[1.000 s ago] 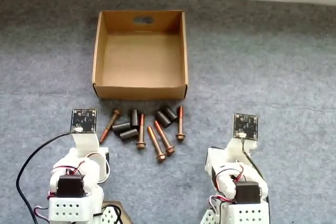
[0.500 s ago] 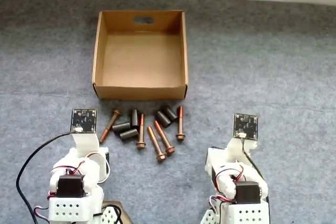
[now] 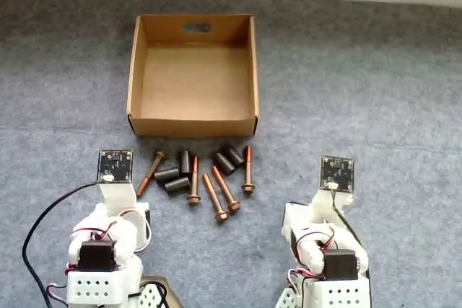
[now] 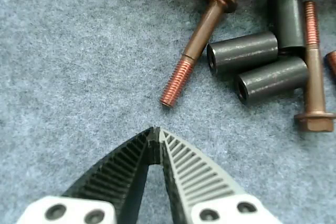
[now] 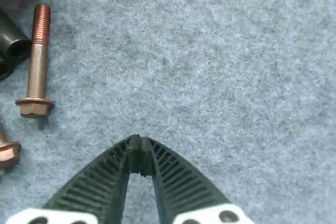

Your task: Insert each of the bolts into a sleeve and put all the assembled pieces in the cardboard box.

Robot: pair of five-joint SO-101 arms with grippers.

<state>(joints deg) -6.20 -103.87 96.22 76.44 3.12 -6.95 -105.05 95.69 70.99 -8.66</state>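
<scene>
- Your box [image 3: 193, 127] sits open on the grey surface [image 3: 375, 91], its bare cardboard floor in plain sight.
- Just outside the box's near wall, on the arms' side, every part lies in one loose cluster: five bolts [image 3: 193, 180] and five sleeves [image 3: 167, 175].
- Each bolt is lying loose on the surface, and not one is seated in a sleeve yet.
- Look at the left wrist view. The slanted bolt [image 4: 202, 35] off the box's left corner points its threaded end back at your left gripper [image 4: 155, 135].
- Two sleeves lie touching, side by side [image 4: 244, 53], just beside that bolt's shank. A third sleeve [image 4: 286, 9] stands behind them, closer to the box.
- Your left gripper's fingers are pressed together tip to tip, holding nothing. They sit over bare surface just short of that threaded end.
- Your right gripper [image 5: 137, 142] has its fingers clamped tight too, and it is empty as well.
- The right-end bolt [image 5: 35, 59] lies off to its side, thread toward the box and head toward the arm. Dark sleeve ends touch that bolt near its thread.
- From the high view, the left arm [image 3: 108, 250] and the right arm [image 3: 325, 257] sit on either side of the cluster, the left one close beside it.
</scene>
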